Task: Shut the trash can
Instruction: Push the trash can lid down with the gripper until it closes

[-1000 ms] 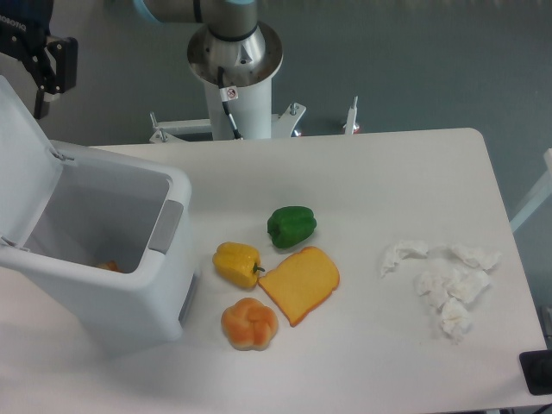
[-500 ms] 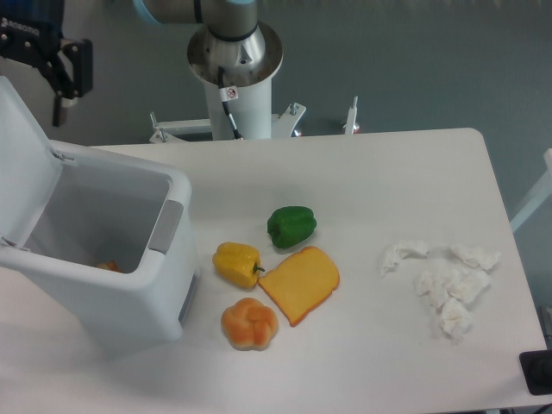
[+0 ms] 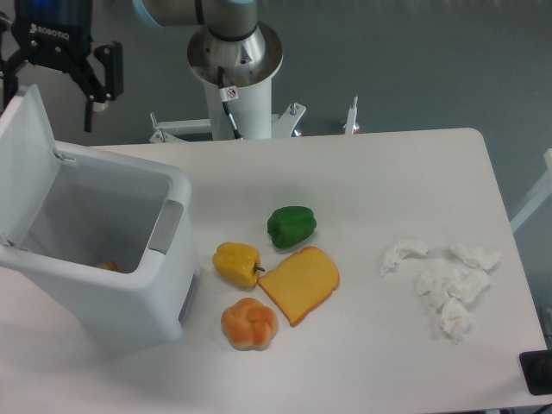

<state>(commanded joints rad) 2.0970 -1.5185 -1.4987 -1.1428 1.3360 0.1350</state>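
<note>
Trash can (image 3: 129, 285) lid up (orange item (image 3: 108, 266) inside), claw (image 3: 47, 108) fingers apart above.

trash can (image 3: 112, 276) – smooth white plastic, slight sheen; table (image 3: 388, 172) matt white – tissues (image 3: 444, 280) crumpled paper.

Single fixed camera, high front view, angled down across table (image 3: 405, 172), mid-distance

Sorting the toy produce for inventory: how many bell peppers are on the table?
2. The green pepper sits mid-table; the yellow pepper lies just front-left of it, beside the toast slice. The trash can may hide more.
</note>
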